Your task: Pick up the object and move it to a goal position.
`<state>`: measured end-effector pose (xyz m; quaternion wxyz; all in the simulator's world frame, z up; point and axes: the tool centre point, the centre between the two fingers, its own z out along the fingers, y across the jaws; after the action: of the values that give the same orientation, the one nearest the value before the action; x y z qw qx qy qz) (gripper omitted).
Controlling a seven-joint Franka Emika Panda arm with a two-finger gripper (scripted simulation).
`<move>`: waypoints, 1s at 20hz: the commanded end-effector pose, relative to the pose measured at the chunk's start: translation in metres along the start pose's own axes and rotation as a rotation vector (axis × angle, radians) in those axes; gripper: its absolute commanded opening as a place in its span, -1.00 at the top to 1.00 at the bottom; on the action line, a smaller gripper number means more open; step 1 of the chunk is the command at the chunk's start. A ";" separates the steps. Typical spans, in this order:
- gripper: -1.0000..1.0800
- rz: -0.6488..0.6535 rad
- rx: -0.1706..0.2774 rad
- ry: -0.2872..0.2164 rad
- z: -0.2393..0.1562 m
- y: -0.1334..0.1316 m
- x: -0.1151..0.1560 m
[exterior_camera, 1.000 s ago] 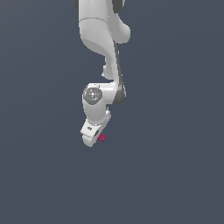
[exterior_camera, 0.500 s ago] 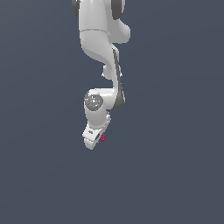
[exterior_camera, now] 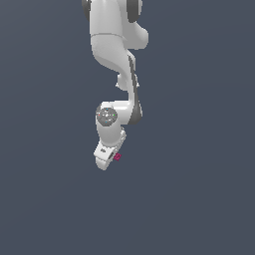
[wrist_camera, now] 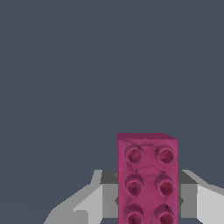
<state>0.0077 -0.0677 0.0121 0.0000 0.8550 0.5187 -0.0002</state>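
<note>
The object is a magenta-pink studded block (wrist_camera: 147, 175). It fills the lower middle of the wrist view, held between my two grey fingers (wrist_camera: 108, 194). My white gripper (wrist_camera: 147, 197) is shut on it. In the exterior view the block shows only as a tiny pink spot (exterior_camera: 117, 156) at the lower tip of the gripper (exterior_camera: 113, 158), on the side toward the exterior view's right. The gripper hangs below the white arm and points downward. The block's lower end is cut off by the wrist view's edge.
The white arm (exterior_camera: 112, 55) comes down from the top of the exterior view to the wrist joint (exterior_camera: 106, 116). Around it there is only a plain dark grey-blue background; no goal marker or other object shows.
The wrist joint has dropped slightly and the arm has shifted a little to the exterior view's right. The block stays in the gripper, almost at the same spot.
</note>
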 end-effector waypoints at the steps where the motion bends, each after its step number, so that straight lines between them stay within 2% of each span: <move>1: 1.00 0.000 0.000 0.000 0.000 0.000 0.000; 11: 1.00 0.000 0.000 0.000 -0.027 -0.008 -0.002; 20: 1.00 -0.001 -0.001 -0.002 -0.091 -0.028 -0.005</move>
<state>-0.0158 -0.0604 0.0893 0.0003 0.8548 0.5190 -0.0012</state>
